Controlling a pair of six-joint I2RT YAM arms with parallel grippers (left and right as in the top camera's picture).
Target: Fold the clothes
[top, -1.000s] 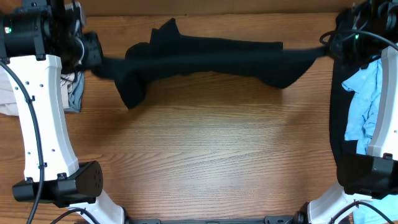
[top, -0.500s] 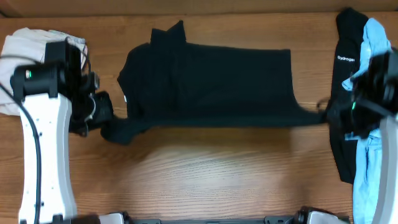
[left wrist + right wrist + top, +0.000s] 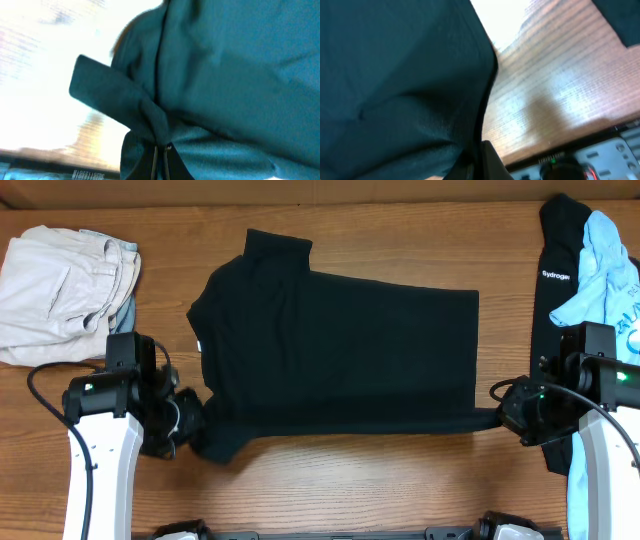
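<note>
Although the black T-shirt (image 3: 340, 340) lies spread across the middle of the wooden table (image 3: 350, 490), much of it is hard to read. The cloth is so dark that folds and seams barely show from overhead. Both wrist views are blurred and washed out, and the fabric looks teal there. A small white neck label (image 3: 197, 347) shows at the shirt's left edge, so the collar points left and the hem runs down the right side. One sleeve sticks out at the far edge. The near-left part is bunched into a dark lump, and it cannot be told whether that lump is the other sleeve.

The left gripper (image 3: 192, 423) sits at that bunched near-left corner, touching it. In the left wrist view its fingers (image 3: 156, 159) are pressed together at the bottom edge of the picture, with a twisted fold of cloth pinched between them. The right gripper (image 3: 500, 415) is at the near-right hem corner, where a thin strip of fabric stretches out to it. In the right wrist view only the fingertips (image 3: 487, 159) show, cut off by the frame and clamped on the shirt's edge.

A crumpled beige garment (image 3: 60, 290) lies at the far left. A black garment with white lettering (image 3: 555, 275) and a light-blue T-shirt (image 3: 610, 270) lie at the far right, both partly behind the right arm.
</note>
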